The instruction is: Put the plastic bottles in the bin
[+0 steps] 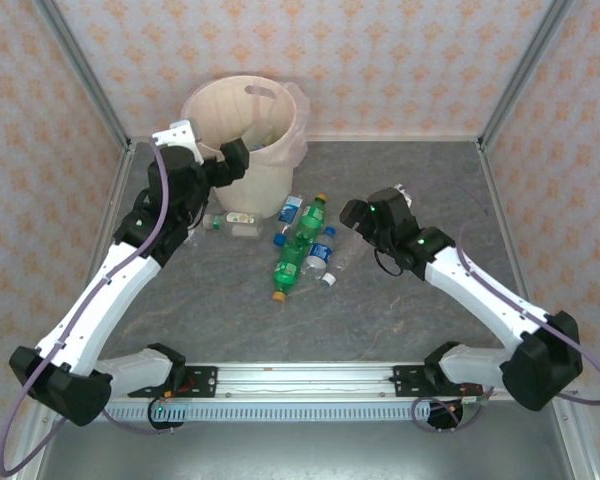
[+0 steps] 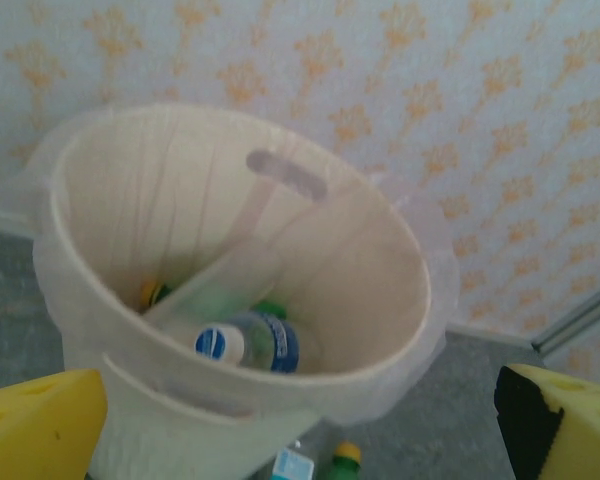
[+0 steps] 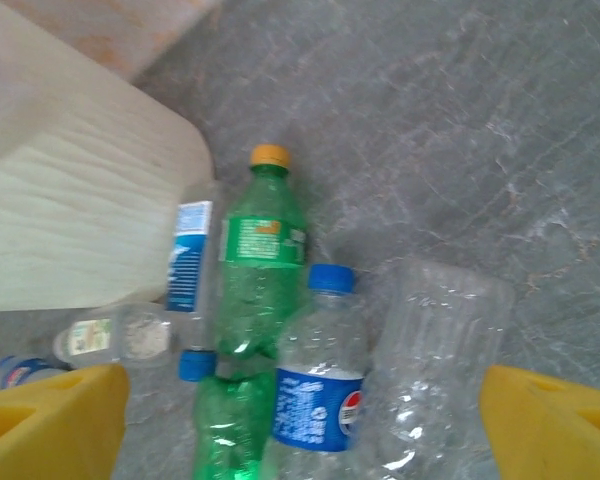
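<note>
Right, the left gripper [image 2: 300, 425] hangs spread wide with nothing between its yellow fingers [image 2: 40, 430]. The bin [image 2: 400, 250] sits just ahead of them, its mouth open to the wrist camera. Down inside, beyond the fingertips, lies a white-capped clear bottle [image 2: 252, 345] with a blue label. A green bottle [image 2: 271, 308] is tucked behind it, and a yellow cap [image 2: 152, 293] peeks out nearer the finger at the left of that view. A thin liner bag [image 2: 435, 300] drapes over the rim.

Over to the right gripper [image 3: 300, 430]: it is wide apart too, gripping nothing, hovering over the pile on the grey table [image 3: 460, 120]. Midway between its fingers lies a blue-capped clear bottle [image 3: 320, 390]. It touches a yellow-capped green bottle [image 3: 263, 260] that stretches away just beyond it. A crushed clear bottle [image 3: 435, 350] lies close inside the finger at the right of the wrist view. A second green bottle [image 3: 230, 425] lies near the opposite finger. Ahead of that finger, a blue-labelled bottle [image 3: 190, 265] lies close by the bin's wall, with a small pale-labelled bottle [image 3: 115, 338] beside it.
</note>
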Robot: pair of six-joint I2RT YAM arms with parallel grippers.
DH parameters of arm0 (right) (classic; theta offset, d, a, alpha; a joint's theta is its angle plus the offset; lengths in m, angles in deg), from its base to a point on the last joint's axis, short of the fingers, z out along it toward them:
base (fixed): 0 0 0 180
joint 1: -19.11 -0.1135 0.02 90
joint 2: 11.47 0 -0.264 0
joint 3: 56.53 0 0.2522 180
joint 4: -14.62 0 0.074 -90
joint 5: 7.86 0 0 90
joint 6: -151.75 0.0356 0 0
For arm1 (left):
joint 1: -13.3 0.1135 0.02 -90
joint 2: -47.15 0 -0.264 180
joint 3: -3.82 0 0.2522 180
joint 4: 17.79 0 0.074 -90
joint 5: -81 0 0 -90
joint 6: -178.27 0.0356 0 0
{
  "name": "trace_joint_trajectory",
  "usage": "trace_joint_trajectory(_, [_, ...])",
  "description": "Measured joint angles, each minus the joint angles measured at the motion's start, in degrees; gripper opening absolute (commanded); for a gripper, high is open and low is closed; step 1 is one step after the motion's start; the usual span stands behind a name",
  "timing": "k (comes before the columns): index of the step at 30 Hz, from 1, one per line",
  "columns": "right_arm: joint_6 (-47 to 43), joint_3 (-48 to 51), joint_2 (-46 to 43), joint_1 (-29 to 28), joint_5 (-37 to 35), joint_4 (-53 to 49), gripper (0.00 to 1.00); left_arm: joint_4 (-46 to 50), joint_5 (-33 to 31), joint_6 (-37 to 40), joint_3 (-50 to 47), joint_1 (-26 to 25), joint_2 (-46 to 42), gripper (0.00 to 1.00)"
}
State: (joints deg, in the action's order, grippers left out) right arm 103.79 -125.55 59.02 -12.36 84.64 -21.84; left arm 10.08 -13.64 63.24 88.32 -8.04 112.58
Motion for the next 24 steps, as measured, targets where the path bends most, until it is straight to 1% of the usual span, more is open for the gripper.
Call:
trace_joint_trajectory(3, [-1.66,0.07,4.66,3.28,3.85,-0.09,0.87,0.98,1.57,-2.21,-4.59,0.0,-3.28,0.99])
trace_joint_trajectory(6, [-3.58,0.04,9.66,6.14,7.19,-0.57,0.86,2.34,2.89,-3.98,-7.13,0.0,-5.75,0.99])
trace_joint_trajectory(8, [-4.9,0.04,12.7,7.65,9.14,-0.7,0.84,2.97,3.34,-4.83,-8.04,0.0,-7.17,0.99])
trace_joint_trajectory(9, [-5.62,0.04,14.29,8.44,10.1,-0.74,0.79,3.17,3.63,-5.14,-8.37,0.0,-7.82,0.99])
trace_joint_trajectory(10, [-6.23,0.04,15.47,9.03,11.06,-0.74,0.78,3.32,3.87,-5.2,-8.57,0.0,-8.33,0.99])
trace_joint_trajectory(14, [-7.63,-0.59,21.29,11.61,15.39,-0.74,0.78,3.72,4.28,-5.62,-9.33,0.0,-10.38,0.99])
trace_joint_trajectory(17, [-8.28,-3.43,24.39,12.31,18.27,-0.02,0.78,4.44,4.28,-5.6,-9.49,0.0,-11.13,0.99])
trace_joint_trajectory(24, [-9.35,-6.71,28.61,12.35,20.81,-0.37,0.78,5.73,4.22,-5.6,-10.38,0.0,-12.68,0.99])
